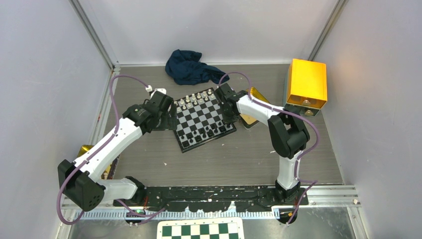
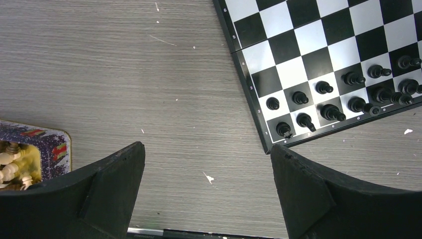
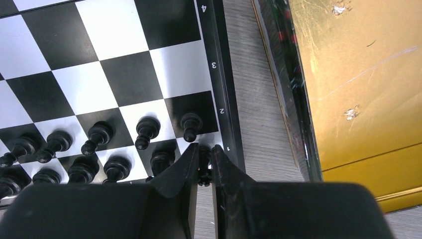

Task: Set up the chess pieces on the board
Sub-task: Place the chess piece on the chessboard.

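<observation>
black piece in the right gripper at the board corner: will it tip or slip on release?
Likely tippy: the black piece seems slim and tall like the pawn beside it, so a brush on opening could topple it. Probably light and rigid, since the right gripper pinches it nearly shut. Slip is possible; little of it shows between the fingers.

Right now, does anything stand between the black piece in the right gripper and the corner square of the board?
Nothing visible does. The right gripper holds the black piece over that corner of the board; a pawn and another piece stand on the adjoining squares, close beside it.
</observation>
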`<move>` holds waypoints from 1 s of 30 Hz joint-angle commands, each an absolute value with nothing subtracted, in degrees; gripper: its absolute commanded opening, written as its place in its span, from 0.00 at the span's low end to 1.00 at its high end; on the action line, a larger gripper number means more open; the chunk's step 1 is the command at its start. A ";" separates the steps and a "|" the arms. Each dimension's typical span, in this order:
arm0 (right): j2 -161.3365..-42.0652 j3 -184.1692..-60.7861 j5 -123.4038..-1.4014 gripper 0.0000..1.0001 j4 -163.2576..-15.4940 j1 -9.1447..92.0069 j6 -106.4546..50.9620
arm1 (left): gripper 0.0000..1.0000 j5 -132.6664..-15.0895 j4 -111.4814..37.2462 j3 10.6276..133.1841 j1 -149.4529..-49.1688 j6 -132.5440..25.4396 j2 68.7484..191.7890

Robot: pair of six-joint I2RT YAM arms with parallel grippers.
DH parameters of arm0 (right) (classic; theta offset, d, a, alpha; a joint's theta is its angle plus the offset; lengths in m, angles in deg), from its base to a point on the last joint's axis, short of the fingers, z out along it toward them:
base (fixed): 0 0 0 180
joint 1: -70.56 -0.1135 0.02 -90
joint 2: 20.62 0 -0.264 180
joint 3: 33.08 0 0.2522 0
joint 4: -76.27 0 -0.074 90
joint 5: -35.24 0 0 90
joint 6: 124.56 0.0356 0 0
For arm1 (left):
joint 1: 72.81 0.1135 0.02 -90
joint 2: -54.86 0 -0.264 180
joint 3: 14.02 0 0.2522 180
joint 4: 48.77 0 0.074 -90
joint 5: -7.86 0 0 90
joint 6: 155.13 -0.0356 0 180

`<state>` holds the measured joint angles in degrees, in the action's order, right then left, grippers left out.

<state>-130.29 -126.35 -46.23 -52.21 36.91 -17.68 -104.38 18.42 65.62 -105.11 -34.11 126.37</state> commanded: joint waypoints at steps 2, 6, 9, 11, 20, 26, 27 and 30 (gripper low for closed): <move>-130.35 -128.04 -45.18 0.07 -51.68 36.67 -18.14 | 0.97 -104.11 16.84 67.60 -105.42 -34.19 126.15; -130.36 -128.09 -45.35 0.14 -51.30 36.70 -18.04 | 0.97 -103.93 16.84 67.49 -105.42 -34.15 125.98; -130.31 -127.88 -45.44 0.18 -51.30 36.69 -17.98 | 0.97 -103.76 16.84 67.35 -105.42 -34.13 125.88; -130.14 -127.75 -45.40 0.19 -51.30 36.70 -17.99 | 0.97 -103.61 16.76 67.24 -105.42 -34.17 125.75; -129.74 -127.40 -45.93 0.25 -51.57 36.71 -17.86 | 0.97 -103.15 16.67 66.81 -105.42 -33.96 125.36; -129.55 -127.75 -46.19 0.28 -51.74 36.70 -18.02 | 0.97 -103.22 16.65 66.80 -105.37 -33.94 125.26; -129.55 -127.85 -46.23 0.28 -51.74 36.70 -18.10 | 0.97 -103.23 16.57 66.80 -105.41 -33.94 125.26; -129.52 -128.35 -46.48 0.29 -51.61 36.70 -18.38 | 0.97 -103.32 16.53 67.01 -105.42 -33.99 125.34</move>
<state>-130.29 -126.35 -46.29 -51.32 36.91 -17.83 -103.33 18.39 65.62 -105.11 -34.08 126.41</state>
